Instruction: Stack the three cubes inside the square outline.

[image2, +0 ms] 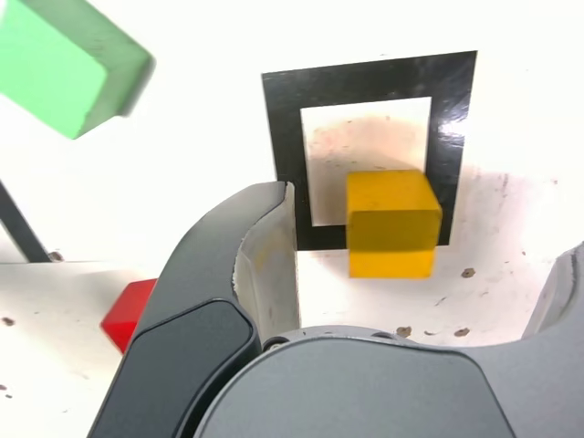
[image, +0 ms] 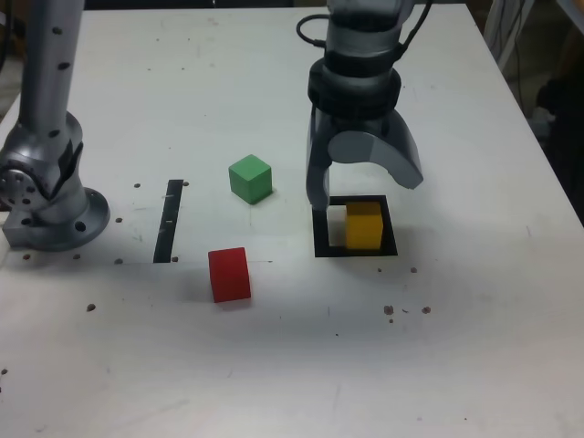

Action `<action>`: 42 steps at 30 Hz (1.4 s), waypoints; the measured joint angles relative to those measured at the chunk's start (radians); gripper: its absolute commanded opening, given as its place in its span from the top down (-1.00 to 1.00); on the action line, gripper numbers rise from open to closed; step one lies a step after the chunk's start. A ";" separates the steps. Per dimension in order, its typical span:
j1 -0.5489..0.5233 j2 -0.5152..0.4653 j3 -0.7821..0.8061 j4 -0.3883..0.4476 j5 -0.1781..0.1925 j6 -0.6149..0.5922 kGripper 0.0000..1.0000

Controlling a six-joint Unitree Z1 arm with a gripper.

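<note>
We see the yellow cube point(image: 364, 227) sitting inside the square outline point(image: 355, 250), toward its corner nearest the counter's point(image: 474, 365) front and the exterior view's right. Our claw point(image: 365, 187) hangs just above it, spread wide and holding nothing. So one cube looks done. The green cube point(image: 251, 178) and the red cube point(image: 228, 274) sit out on the counter, well apart from the outline. We think those two must go on top.

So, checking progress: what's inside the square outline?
Only the yellow cube sits inside the square outline, nothing stacked on it. The outline's far edge is partly hidden by the open gripper.
</note>
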 measured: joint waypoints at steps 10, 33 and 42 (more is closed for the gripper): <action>-0.015 -0.223 0.051 0.236 0.043 -0.016 -0.98; -0.327 -0.234 0.284 0.134 -0.079 -0.257 -0.84; -0.355 -0.216 0.331 0.051 -0.079 -0.356 -0.82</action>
